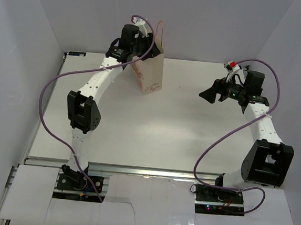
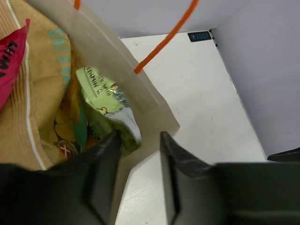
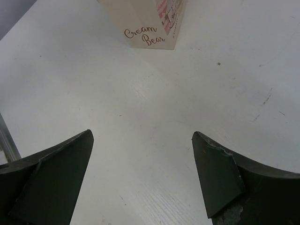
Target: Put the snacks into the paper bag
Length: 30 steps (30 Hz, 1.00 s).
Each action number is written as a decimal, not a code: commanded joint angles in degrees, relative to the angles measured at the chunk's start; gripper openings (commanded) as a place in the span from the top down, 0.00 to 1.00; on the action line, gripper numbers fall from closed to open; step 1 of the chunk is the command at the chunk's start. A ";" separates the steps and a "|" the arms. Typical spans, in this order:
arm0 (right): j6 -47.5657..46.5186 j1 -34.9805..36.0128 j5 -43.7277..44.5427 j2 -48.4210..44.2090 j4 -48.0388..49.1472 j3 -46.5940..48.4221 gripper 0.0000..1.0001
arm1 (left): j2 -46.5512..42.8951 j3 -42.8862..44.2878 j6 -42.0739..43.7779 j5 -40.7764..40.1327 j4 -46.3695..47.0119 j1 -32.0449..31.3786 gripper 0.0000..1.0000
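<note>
The cream paper bag [image 1: 152, 77] stands upright at the back left of the table. My left gripper [image 1: 147, 48] hovers at its open top. In the left wrist view its jaws [image 2: 139, 137] stand apart astride the bag's wall [image 2: 117, 61], one finger inside and one outside. Inside lie snacks: a light green packet [image 2: 105, 101] by the inner fingertip, the tan chip bag [image 2: 42, 98] and a pink packet [image 2: 11, 61]. My right gripper [image 1: 209, 94] hangs wide open over bare table at the right, holding nothing [image 3: 142, 136]; the paper bag [image 3: 150, 23] shows far ahead of it.
An orange handle [image 2: 164, 40] arcs over the bag's rim. White walls enclose the table on the left, back and right. The table's back right corner [image 2: 206, 42] lies well to the right of the bag.
</note>
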 commanded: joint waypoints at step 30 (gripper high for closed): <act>-9.36 -0.48 44.71 -11.32 -11.85 0.91 0.10 | -79.36 -87.35 -2.59 -7.10 18.91 0.44 0.02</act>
